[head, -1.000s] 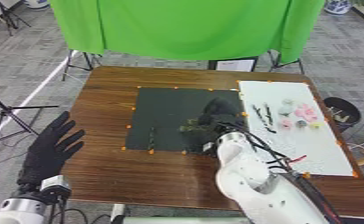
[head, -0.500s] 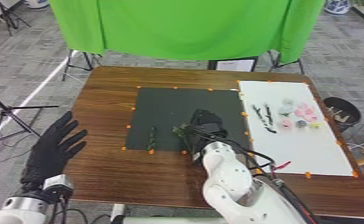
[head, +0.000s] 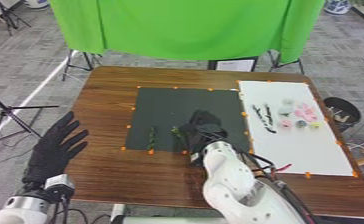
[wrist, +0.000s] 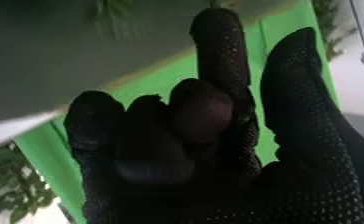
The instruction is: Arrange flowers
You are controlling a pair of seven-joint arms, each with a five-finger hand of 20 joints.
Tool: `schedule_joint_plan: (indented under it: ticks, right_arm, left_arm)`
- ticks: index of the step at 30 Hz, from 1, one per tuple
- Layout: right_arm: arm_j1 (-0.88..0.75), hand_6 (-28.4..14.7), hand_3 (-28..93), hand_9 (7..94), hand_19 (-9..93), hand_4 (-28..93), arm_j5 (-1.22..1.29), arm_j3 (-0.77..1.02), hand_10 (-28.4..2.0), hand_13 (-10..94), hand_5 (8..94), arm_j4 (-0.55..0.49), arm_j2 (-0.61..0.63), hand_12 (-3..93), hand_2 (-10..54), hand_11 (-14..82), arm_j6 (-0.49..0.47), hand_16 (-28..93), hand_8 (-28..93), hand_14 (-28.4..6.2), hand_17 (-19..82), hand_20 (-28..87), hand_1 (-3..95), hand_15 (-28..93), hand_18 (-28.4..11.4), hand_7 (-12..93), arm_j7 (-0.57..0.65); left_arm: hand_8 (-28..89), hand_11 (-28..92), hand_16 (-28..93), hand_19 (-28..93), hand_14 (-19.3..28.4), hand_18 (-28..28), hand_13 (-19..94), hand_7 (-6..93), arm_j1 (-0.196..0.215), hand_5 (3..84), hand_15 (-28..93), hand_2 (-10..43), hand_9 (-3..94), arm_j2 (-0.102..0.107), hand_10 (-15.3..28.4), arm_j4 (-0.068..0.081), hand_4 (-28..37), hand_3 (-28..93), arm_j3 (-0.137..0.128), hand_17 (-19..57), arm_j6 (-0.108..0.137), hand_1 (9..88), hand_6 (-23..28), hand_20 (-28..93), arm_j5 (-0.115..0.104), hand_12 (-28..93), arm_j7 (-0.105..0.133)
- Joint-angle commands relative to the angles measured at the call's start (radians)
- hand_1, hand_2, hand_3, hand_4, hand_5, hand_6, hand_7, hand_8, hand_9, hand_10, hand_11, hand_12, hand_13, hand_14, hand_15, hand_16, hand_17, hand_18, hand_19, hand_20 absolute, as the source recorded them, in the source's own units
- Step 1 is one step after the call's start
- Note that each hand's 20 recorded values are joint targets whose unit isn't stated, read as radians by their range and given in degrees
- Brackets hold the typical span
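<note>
1. Early stage, I'm guessing: 2 green stems [head: 152,139] are lying on black mat [head: 170,105], no blooms joining them.
2. Left to do, prob.: pink flowers [head: 305,113] + dark twigs [head: 269,118] are waiting on white board [head: 316,155].
3. Stems are looking thin, leafy, sitting apart.
4. R hand [head: 203,120] is hanging just beside 1 stem, thumb apart from fingers, apparently gripping nothing.
5. L hand [head: 47,152] is idling off mat, fingers spread.

Table [head: 107,175]: grained wood. Drape [head: 187,30]: matt cloth. Dark mat [head: 180,100]: matt, smooth. Right hand [head: 203,120]: textured fabric glove. Arm shell [head: 227,170]: smooth, slightly glossy.
</note>
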Motion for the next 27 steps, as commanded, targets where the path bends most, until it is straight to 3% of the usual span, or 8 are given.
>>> schedule_joint_plan:
  ticks: [1,5,8,11,12,16,18,27]
  right_arm:
    - [-0.061,-2.7,85,76.3,90,-20,0.091,0.140,-11.5,73,66.7,-0.138,0.179,49.7,1.0,60.5,0.092,37,10,-9.8,32,50,23.0,84,-22.5,49,-0.226]
    - [-0.177,-2.4,86,70.0,83,-18,0.238,0.306,-12.3,66,62.1,-0.203,0.289,48.3,-1.7,58.9,-0.018,36,15,-10.8,27,51,26.9,82,-21.2,46,-0.450]
    - [-0.254,-2.6,90,67.7,79,-17,0.359,0.418,-11.0,63,63.5,-0.208,0.351,58.8,-2.0,51.5,-0.122,36,12,-11.5,25,52,28.3,81,-20.5,42,-0.629]
    - [-0.297,-0.6,93,66.0,74,-15,0.399,0.481,-9.8,54,65.5,-0.215,0.378,68.4,-4.2,43.8,-0.278,37,5,-12.3,21,53,32.2,82,-20.3,34,-0.722]
    - [-0.306,0.1,93,66.0,73,-14,0.377,0.483,-9.8,53,64.6,-0.218,0.385,68.5,-4.0,43.8,-0.295,37,3,-12.7,20,53,32.4,82,-20.4,32,-0.736]
    - [-0.301,3.1,93,51.5,69,-10,0.316,0.459,-11.1,46,61.4,-0.221,0.381,67.5,-2.8,46.7,-0.365,37,-14,-13.1,15,55,30.5,82,-21.4,31,-0.775]
    - [-0.285,3.7,93,45.3,67,-6,0.293,0.429,-12.6,41,60.6,-0.218,0.374,62.1,5.4,52.1,-0.380,34,-16,-13.3,12,55,24.4,83,-22.2,30,-0.776]
    - [-0.213,2.7,93,40.3,66,-2,0.164,0.318,-14.0,37,59.6,-0.182,0.338,54.8,14.2,58.8,-0.428,31,-16,-13.8,11,55,17.0,83,-22.5,27,-0.759]
  left_arm:
    - [-9,15,2,38,14.9,23.1,17,17.8,0.018,23.1,27,-3.3,17.8,-0.009,10.1,-0.002,-24.9,69,-0.007,-12.4,-0.010,24.6,2.6,10,0.000,20,-0.004]
    - [-9,15,2,37,14.9,23.1,17,17.7,0.023,23.1,27,-3.2,17.7,-0.008,10.1,-0.004,-25.0,69,-0.012,-12.4,-0.009,24.7,2.6,10,0.000,20,0.004]
    - [-9,15,2,37,15.0,23.1,17,17.8,0.025,23.1,27,-3.3,17.7,-0.003,10.1,-0.003,-24.9,69,-0.017,-12.4,-0.010,24.7,2.5,10,0.000,20,0.004]
    - [-9,15,2,37,15.0,23.1,17,17.9,0.032,23.0,27,-3.3,17.7,-0.005,10.1,-0.005,-24.9,69,-0.021,-12.4,-0.009,24.7,2.5,10,-0.001,20,0.005]
    - [-9,15,2,37,15.0,23.1,17,17.9,0.031,23.0,27,-3.3,17.7,-0.005,10.1,-0.004,-24.9,69,-0.020,-12.4,-0.010,24.7,2.6,10,0.000,20,0.004]
    - [-9,15,2,37,14.9,23.1,17,17.9,0.027,23.1,27,-3.4,17.7,-0.004,10.1,-0.004,-25.0,70,-0.017,-12.4,-0.013,24.7,2.6,10,0.002,20,0.004]
    - [-9,15,2,37,14.9,23.1,17,17.9,0.024,23.0,27,-3.3,17.7,-0.005,10.1,-0.003,-25.0,70,-0.016,-12.5,-0.012,24.7,2.5,10,0.002,20,0.001]
    - [-9,15,2,37,14.9,23.0,17,18.0,0.029,23.0,27,-3.3,17.7,-0.010,10.1,-0.006,-25.0,70,-0.013,-12.5,-0.006,24.6,2.5,10,0.001,20,0.003]
